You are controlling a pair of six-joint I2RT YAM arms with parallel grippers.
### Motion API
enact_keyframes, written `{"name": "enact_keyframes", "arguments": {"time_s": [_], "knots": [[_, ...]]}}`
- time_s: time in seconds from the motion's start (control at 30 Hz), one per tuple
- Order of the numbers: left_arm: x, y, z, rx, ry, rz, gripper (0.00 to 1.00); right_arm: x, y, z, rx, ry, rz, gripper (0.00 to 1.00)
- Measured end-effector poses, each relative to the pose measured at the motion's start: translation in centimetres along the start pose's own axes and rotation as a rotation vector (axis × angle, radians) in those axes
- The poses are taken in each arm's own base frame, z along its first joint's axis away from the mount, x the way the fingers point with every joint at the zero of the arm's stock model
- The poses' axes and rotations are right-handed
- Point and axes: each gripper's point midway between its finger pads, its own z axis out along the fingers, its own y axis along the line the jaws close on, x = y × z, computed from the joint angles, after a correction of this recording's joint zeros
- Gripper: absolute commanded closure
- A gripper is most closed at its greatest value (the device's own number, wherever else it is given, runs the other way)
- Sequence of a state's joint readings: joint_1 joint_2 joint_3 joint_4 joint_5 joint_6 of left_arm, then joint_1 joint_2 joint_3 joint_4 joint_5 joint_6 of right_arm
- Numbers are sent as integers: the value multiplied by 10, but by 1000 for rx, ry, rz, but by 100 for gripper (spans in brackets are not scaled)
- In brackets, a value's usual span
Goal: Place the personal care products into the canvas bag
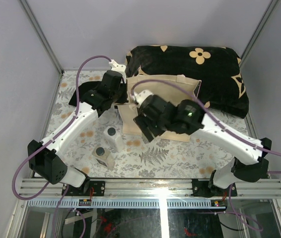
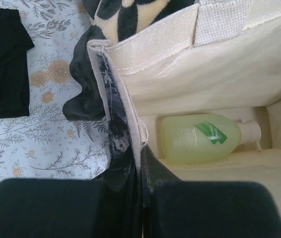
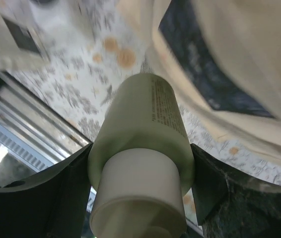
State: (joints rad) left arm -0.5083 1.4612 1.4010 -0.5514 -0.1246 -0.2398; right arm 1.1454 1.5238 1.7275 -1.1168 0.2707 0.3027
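The beige canvas bag (image 1: pixel 173 85) stands upright in front of the cushion, its mouth facing up. My left gripper (image 1: pixel 122 97) is shut on the bag's mouth edge (image 2: pixel 130 116). The left wrist view shows one pale green bottle (image 2: pixel 197 138) lying inside. My right gripper (image 1: pixel 148 130) hovers over the bag's front, shut on the second pale green bottle (image 3: pixel 143 126), beige cap toward the camera. The white bottle with a dark cap (image 1: pixel 112 138) and the squat clear-tan bottle (image 1: pixel 103 156) stand on the table, left of the bag.
A black cushion with beige flowers (image 1: pixel 200 69) lies behind the bag. A black cloth (image 2: pixel 1 64) lies at the far left under my left arm. The floral tablecloth (image 1: pixel 170 158) covers the table; a metal rail (image 1: pixel 155 187) runs along the near edge.
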Motion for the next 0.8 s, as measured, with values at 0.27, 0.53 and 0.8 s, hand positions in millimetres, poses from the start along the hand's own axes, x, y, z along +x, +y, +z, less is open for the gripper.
{"name": "enact_keyframes", "arguments": {"time_s": [0.27,0.53,0.8], "knots": [[0,0,0,1,0,-2,100,-98,-22,-101,29,-294,144,100],[0,1,1,2,0,-5,100,-86,-49,-86,159,-263,149,100],[1,0,1,6,2,-5,100,-111,-68,-80,269,-395,96,100]]}}
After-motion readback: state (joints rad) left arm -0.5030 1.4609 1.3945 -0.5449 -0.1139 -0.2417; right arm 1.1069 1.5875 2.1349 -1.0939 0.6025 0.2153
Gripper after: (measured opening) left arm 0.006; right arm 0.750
